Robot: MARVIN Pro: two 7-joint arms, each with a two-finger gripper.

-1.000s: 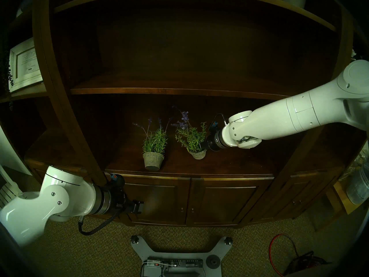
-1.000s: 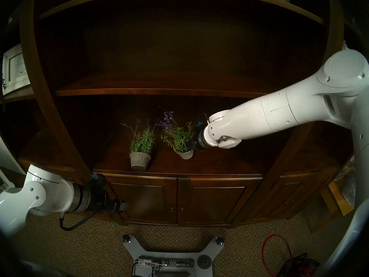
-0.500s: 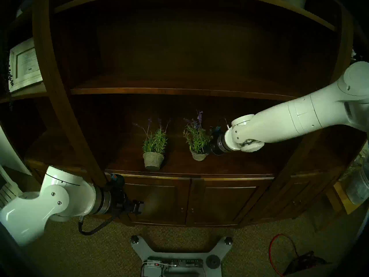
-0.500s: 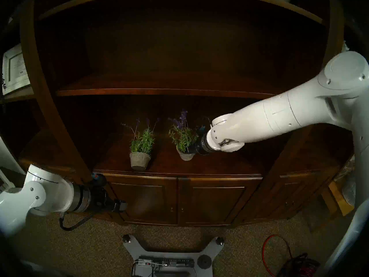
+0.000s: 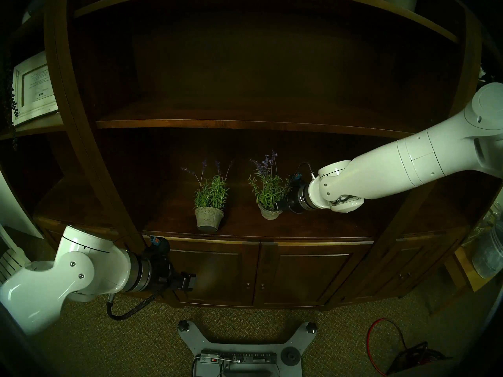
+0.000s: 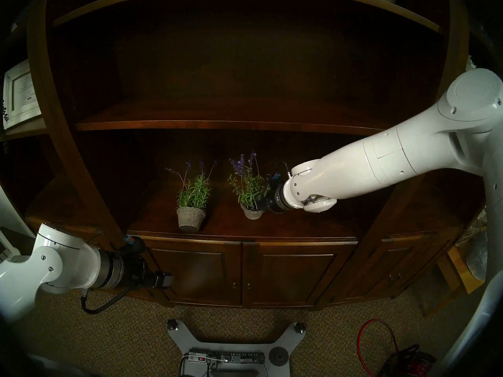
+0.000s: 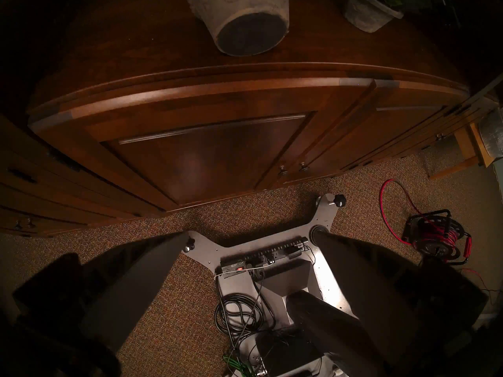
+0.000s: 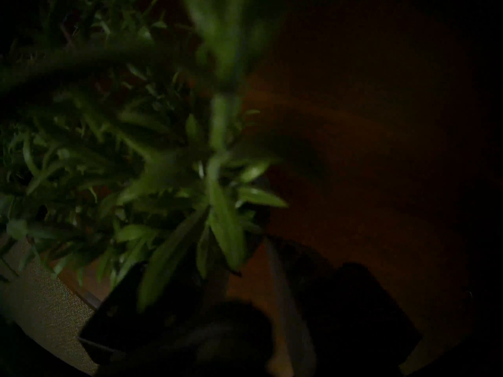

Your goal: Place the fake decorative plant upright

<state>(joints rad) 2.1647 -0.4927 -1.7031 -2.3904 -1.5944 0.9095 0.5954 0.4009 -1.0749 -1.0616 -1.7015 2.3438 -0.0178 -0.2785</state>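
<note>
Two fake lavender plants in grey pots are on the dark wooden cabinet top (image 5: 313,224). The right plant (image 5: 268,188) stands nearly upright, leaning slightly; its pot (image 5: 269,213) also shows in the left wrist view (image 7: 367,12). My right gripper (image 5: 279,206) is shut on that pot's rim from the right; its wrist view shows blurred leaves (image 8: 163,164) just ahead of the dark fingers. The left plant (image 5: 211,194) lies tipped back, its pot's dark bottom (image 7: 250,33) facing me. My left gripper (image 5: 190,280) is open and empty, low in front of the cabinet doors.
A shelf board (image 5: 245,123) spans just above the plants, and a cabinet upright (image 5: 117,177) stands to the left. A framed picture (image 5: 34,88) is at far left. My base with a power strip (image 5: 239,358) and a red cable reel (image 7: 432,237) are on the carpet.
The right plant swung from leaning left to nearly upright, its flowers moving right. My right wrist shifted a little right and down with it. The left arm and left plant stayed still.
</note>
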